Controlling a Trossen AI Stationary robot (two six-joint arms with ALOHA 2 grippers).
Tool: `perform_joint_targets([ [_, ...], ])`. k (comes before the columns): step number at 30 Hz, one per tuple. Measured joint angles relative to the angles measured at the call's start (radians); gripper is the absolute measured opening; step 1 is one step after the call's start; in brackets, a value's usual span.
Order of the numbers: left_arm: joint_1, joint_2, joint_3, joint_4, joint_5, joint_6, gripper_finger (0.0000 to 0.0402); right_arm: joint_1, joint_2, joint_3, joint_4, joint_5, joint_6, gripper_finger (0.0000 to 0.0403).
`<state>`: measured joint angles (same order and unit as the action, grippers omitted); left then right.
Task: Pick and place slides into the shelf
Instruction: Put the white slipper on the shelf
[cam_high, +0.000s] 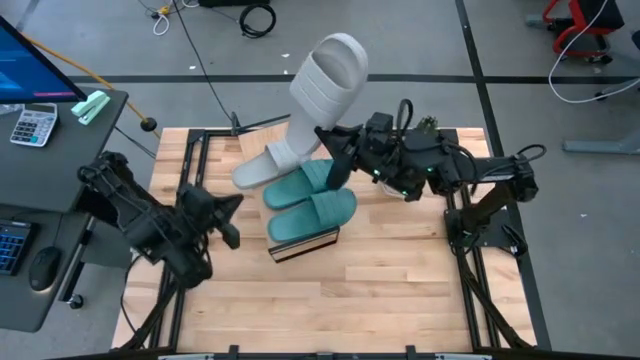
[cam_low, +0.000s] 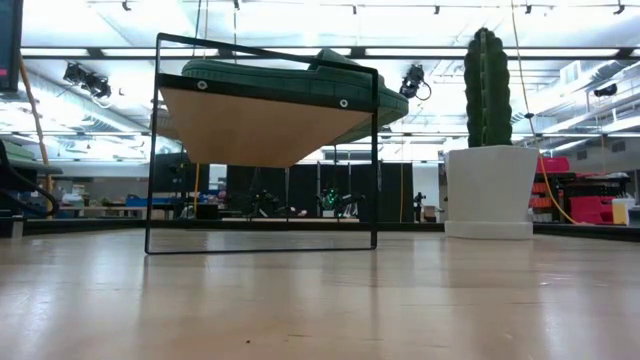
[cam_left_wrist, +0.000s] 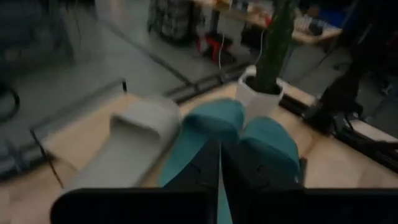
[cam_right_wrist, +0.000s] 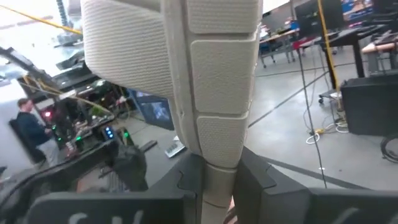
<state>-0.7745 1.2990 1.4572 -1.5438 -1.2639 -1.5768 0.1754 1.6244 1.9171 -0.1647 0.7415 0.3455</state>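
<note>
Two teal slides (cam_high: 312, 208) (cam_left_wrist: 211, 130) lie side by side on the shelf (cam_high: 303, 243), a wooden board in a black wire frame (cam_low: 262, 120). A pale grey slide (cam_high: 262, 170) (cam_left_wrist: 134, 140) lies beside them on the left. A second grey slide (cam_high: 325, 85) stands high above the shelf, with my right gripper (cam_high: 335, 150) shut on it. My left gripper (cam_high: 232, 215) (cam_left_wrist: 221, 168) is shut on nothing, left of the shelf and pointing at the slides. My right gripper pinches the lower end (cam_right_wrist: 219, 177) of the grey slide between its two fingers (cam_right_wrist: 186, 183), one on each side. The fingers come roughly level from the table's right. The slide stands upright above them, textured sole toward the wrist camera, lifted clear of everything.
A cactus in a white pot (cam_low: 489, 190) (cam_left_wrist: 264, 93) stands to the right of the shelf toward the far edge. Bare slatted tabletop (cam_high: 330, 300) lies in front of the shelf. A desk with a calculator (cam_high: 35, 125) sits off the table's left side.
</note>
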Motion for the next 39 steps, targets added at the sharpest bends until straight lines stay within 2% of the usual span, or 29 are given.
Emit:
perform_joint_targets([
  [2,-0.003,-0.018,-0.031,-0.013,-0.054,0.001,0.0015,-0.012,0.014,0.000,0.022,-0.001,0.003,0.0057],
  [8,-0.001,-0.168,-0.158,-0.020,-0.077,0.053,0.0004,-0.046,0.076,0.000,0.129,0.009,0.004,0.0057],
  [13,-0.002,-0.368,-0.301,-0.016,-0.134,0.017,0.0012,-0.078,0.135,0.000,0.202,0.007,0.042,0.0057],
  [20,-0.073,-0.635,-0.470,0.147,-0.296,-0.046,0.0008,-0.111,0.227,0.000,0.315,0.004,0.170,0.0057],
  [23,-0.121,-0.700,-0.507,0.198,-0.310,-0.048,0.0005,-0.121,0.263,0.000,0.352,-0.005,0.239,0.0057],
  [27,-0.162,-0.740,-0.537,0.237,-0.310,-0.053,0.0012,-0.139,0.309,0.000,0.380,-0.031,0.336,0.0056],
  [31,-0.206,-0.745,-0.546,0.259,-0.309,-0.124,0.0017,-0.157,0.343,0.000,0.395,-0.045,0.407,0.0055],
  [39,-0.333,-0.737,-0.548,0.306,-0.308,-0.142,0.0006,-0.192,0.361,0.000,0.423,-0.090,0.433,0.0055],
])
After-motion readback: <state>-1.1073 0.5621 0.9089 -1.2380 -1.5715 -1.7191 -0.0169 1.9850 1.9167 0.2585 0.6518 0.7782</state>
